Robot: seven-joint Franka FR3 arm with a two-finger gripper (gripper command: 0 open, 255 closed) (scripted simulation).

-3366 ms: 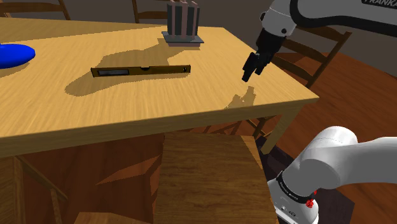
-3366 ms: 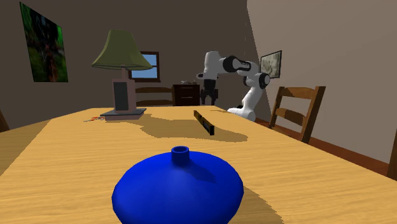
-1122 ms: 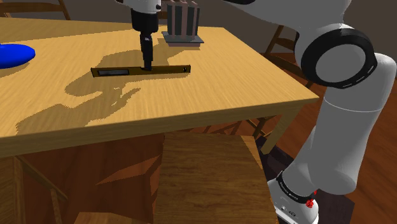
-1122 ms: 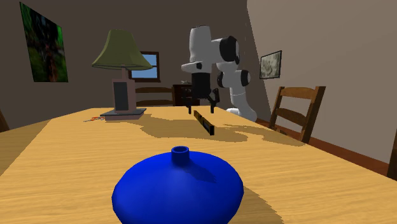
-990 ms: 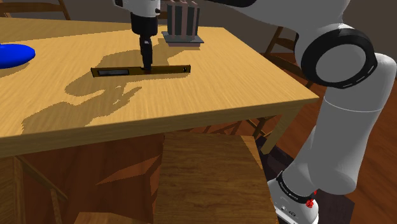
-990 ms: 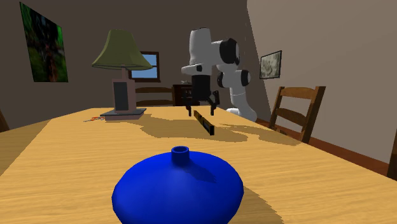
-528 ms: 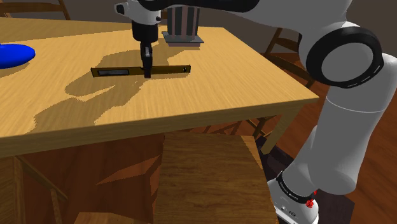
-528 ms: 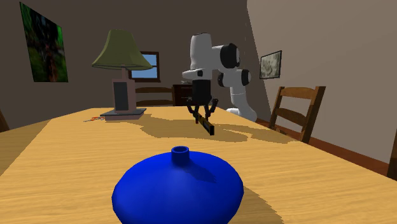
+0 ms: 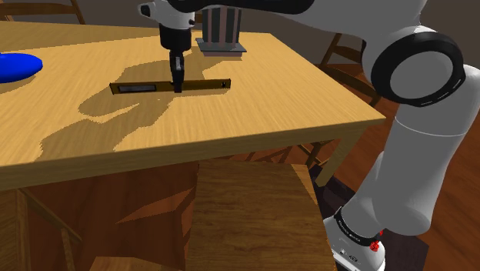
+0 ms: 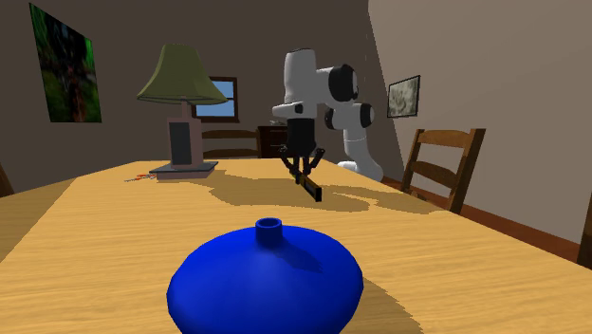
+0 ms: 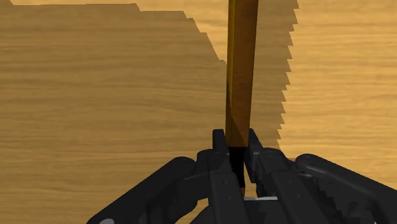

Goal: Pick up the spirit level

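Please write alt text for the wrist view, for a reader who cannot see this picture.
The two black fingers of the gripper clasp a long brown level between them. The level lies on a wooden table and runs straight away from the gripper, with a jagged-edged shadow on the wood beside it.

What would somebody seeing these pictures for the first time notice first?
Probably the big blue vase at the front of the second exterior view, on the near end of the wooden table. Next, the white arm towering at the shoulder view's right and reaching over the table, its black claw shut on the long brown spirit level lying mid-table. A green-shaded lamp stands further back, at the second exterior view's left.
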